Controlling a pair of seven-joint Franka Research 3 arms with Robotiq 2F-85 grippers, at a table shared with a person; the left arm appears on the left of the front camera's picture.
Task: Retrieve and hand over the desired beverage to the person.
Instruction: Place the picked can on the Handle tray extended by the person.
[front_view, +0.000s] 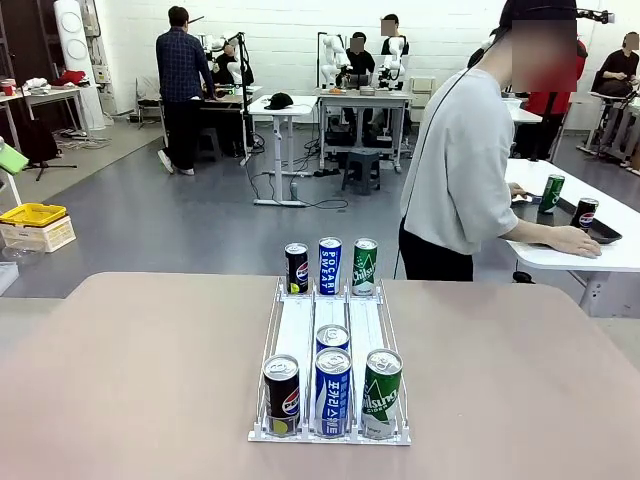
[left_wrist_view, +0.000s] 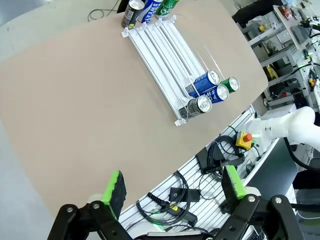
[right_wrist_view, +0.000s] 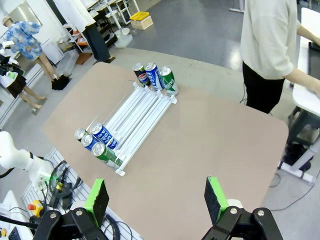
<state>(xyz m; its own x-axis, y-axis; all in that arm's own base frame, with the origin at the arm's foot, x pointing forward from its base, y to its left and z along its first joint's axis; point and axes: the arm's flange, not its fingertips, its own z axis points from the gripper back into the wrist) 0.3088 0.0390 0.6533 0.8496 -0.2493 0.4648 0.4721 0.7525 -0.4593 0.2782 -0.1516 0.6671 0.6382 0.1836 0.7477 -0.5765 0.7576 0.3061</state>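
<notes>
A white three-lane rack (front_view: 297, 330) lies in the middle of the tan table (front_view: 130, 370). At its near end stand a black Pepsi can (front_view: 282, 395), two blue Pocari cans (front_view: 333, 390) one behind the other, and a green Chilsung can (front_view: 381, 392). A black can (front_view: 296, 268), a blue can (front_view: 329, 265) and a green can (front_view: 365, 266) stand at the far end. The person (front_view: 460, 170) in a grey sweatshirt stands at the far right, turned to a side table. My left gripper (left_wrist_view: 175, 185) hangs open above the table's near edge, far from the rack (left_wrist_view: 165, 50). My right gripper (right_wrist_view: 156, 195) is open too, high above the table's near edge.
At the right, a white side table (front_view: 600, 255) carries a black tray (front_view: 600, 233) with a green can (front_view: 551, 192) and a black can (front_view: 586, 213); the person's hand rests on it. Cables and an emergency-stop box (left_wrist_view: 244, 140) lie below the table's near edge.
</notes>
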